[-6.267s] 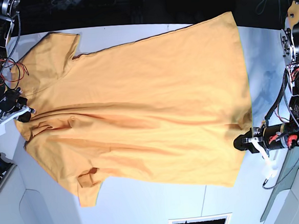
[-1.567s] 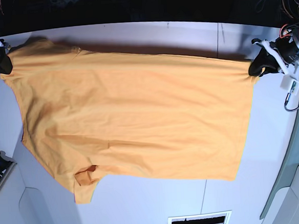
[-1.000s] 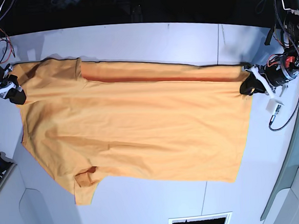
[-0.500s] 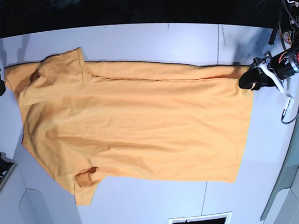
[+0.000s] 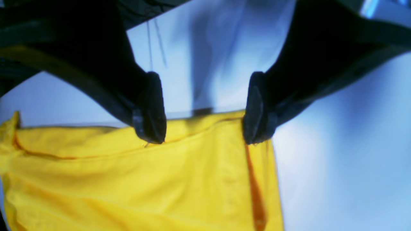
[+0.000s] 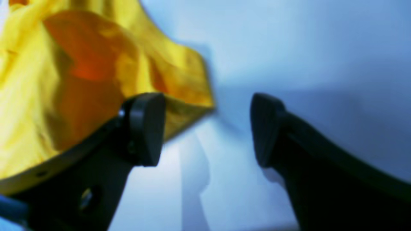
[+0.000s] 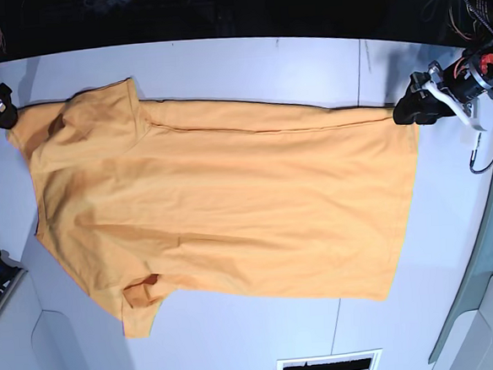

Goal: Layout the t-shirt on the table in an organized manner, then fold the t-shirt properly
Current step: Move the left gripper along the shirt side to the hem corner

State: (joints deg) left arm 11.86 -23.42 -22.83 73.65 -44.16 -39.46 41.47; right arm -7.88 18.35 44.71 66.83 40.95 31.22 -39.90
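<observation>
One t-shirt (image 7: 222,204) flat on table (image 7: 220,55), long axis left-right, hem toward spread left gripper (image 5: 204,120), right gripper (image 6: 207,128) spread

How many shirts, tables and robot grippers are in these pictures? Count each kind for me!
t-shirt: 1
table: 1
grippers: 2, the left gripper and the right gripper, both with fingers apart
Total: 4
</observation>
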